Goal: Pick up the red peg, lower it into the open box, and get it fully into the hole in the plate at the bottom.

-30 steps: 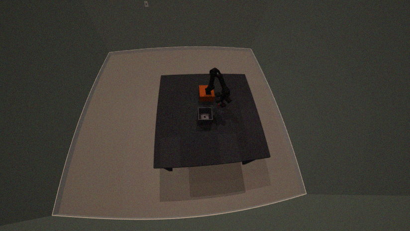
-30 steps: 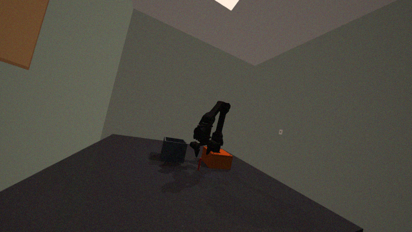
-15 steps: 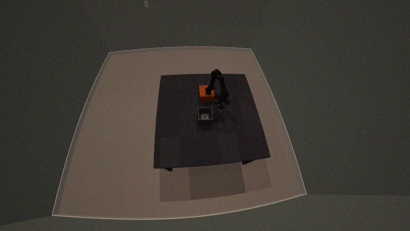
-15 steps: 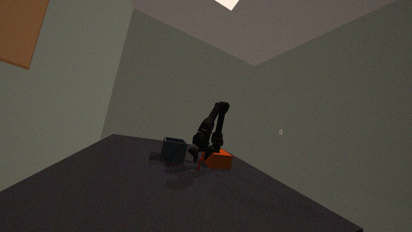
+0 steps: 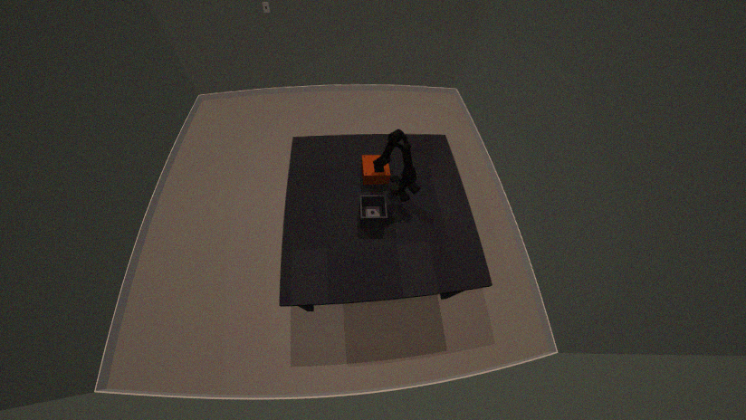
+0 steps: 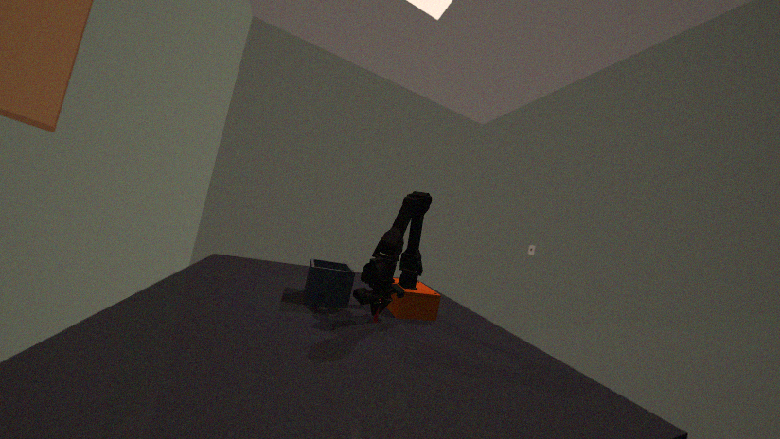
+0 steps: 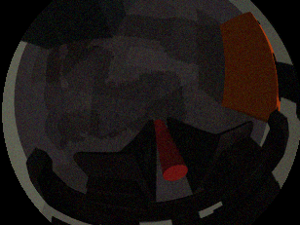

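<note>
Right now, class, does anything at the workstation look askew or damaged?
Nothing looks damaged. Slightly askew: the red peg slants across the wrist view between the gripper's fingers.

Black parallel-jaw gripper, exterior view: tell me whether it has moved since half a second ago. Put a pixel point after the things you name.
Yes. Judged against the fixed orange block (image 5: 368, 165) (image 6: 417, 306) (image 7: 248, 67), the gripper (image 5: 404, 195) (image 6: 376, 311) (image 7: 160, 123) has moved down, onto the red peg (image 6: 375, 318) (image 7: 168, 150).
</note>
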